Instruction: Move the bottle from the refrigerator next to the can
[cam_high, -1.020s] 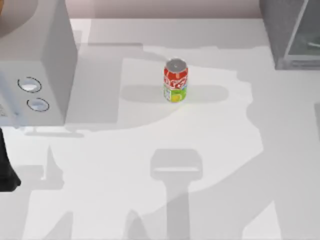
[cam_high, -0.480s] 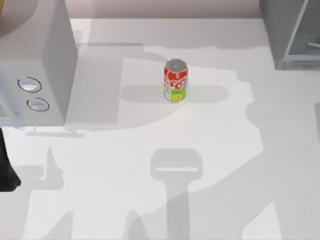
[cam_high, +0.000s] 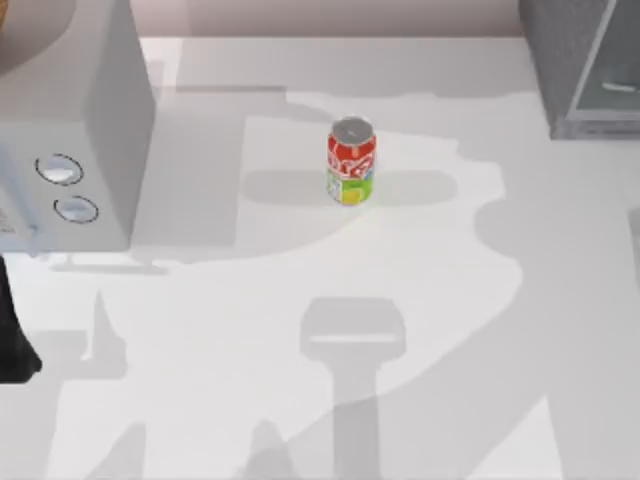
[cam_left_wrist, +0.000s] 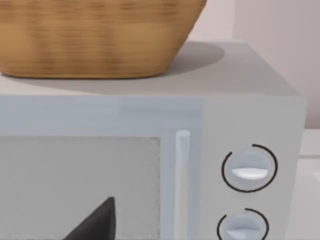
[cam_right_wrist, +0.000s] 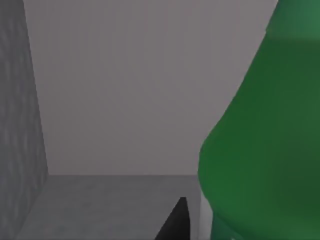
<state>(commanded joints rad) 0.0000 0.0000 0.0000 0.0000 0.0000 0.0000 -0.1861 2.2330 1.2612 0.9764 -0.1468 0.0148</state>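
The red can stands upright on the white table, a little behind its middle. The grey refrigerator fills the back right corner, its pale see-through door panel facing the right edge. In the right wrist view the green bottle looms very close inside the refrigerator's grey interior. A dark part of my right gripper sits just beside the bottle's lower body. My left arm is parked at the table's left edge, and my left gripper faces the microwave.
A grey box with two round knobs stands at the back left, seen close up as. A woven basket rests on top of it. Open table lies all around the can.
The arm shadow on the table's right side has shifted slightly. The can and the left arm have not moved.
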